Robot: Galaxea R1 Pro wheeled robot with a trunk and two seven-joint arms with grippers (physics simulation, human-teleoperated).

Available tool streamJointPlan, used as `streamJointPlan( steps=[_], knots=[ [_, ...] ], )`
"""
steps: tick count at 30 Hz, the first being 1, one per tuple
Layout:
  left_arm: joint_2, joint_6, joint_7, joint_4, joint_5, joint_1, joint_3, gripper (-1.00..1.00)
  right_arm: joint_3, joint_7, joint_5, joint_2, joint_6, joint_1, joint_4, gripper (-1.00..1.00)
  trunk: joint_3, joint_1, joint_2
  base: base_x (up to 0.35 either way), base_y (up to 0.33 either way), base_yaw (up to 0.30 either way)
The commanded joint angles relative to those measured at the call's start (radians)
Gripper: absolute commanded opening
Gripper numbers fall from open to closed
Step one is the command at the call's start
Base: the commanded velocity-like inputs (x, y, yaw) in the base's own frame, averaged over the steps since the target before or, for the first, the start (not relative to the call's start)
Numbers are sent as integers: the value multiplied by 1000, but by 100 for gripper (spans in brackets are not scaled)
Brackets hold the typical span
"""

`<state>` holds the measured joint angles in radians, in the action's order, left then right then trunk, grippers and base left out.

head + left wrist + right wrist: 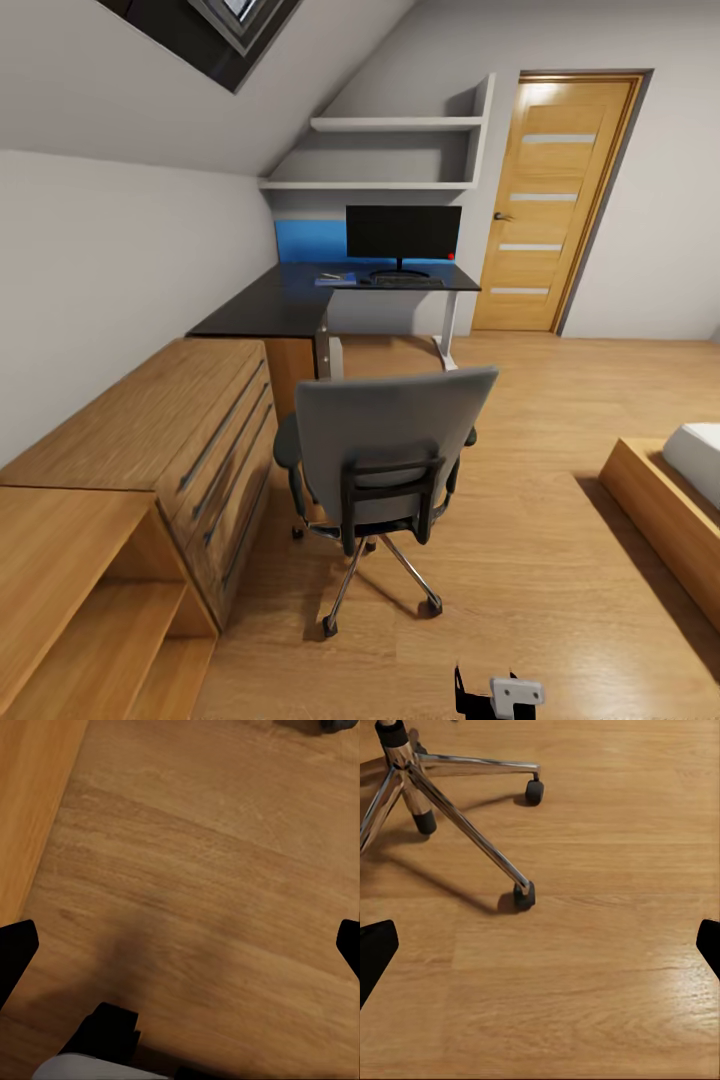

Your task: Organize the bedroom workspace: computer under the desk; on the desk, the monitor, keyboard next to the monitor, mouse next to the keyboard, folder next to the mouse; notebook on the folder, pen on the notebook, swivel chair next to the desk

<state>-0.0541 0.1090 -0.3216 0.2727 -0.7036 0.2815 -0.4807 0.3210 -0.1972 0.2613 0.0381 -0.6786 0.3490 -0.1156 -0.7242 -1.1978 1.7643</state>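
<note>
The swivel chair (385, 455) stood mid-floor, its back to the robot, the bench (300, 300) beyond carrying monitor (403, 232) and keyboard (405, 282). Both grippers' fingers were spread, empty. Approach should swing round the chair to check its seat for the folder.

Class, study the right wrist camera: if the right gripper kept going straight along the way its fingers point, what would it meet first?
Most likely the bare wood floor. The right gripper is open, with nothing between its fingers. The swivel chair, with its chrome legs and casters, sits off to one side of that line; depth is uncertain.
</note>
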Motion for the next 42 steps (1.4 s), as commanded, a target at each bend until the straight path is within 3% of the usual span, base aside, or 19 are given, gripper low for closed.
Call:
streamJointPlan(
  steps=[1, 42],
  knots=[
    [0, 4, -5, 0, -10, 1, -9, 100, 9, -5, 6, 0, -2, 1, 1, 100, -4, -3, 8, -74, 0, 0],
    [0, 3, -5, 0, -11, 1, -10, 100, 9, -5, 3, 2, -2, 1, 2, 100, -133, -161, 295, -4, 0, 0]
  ],
)
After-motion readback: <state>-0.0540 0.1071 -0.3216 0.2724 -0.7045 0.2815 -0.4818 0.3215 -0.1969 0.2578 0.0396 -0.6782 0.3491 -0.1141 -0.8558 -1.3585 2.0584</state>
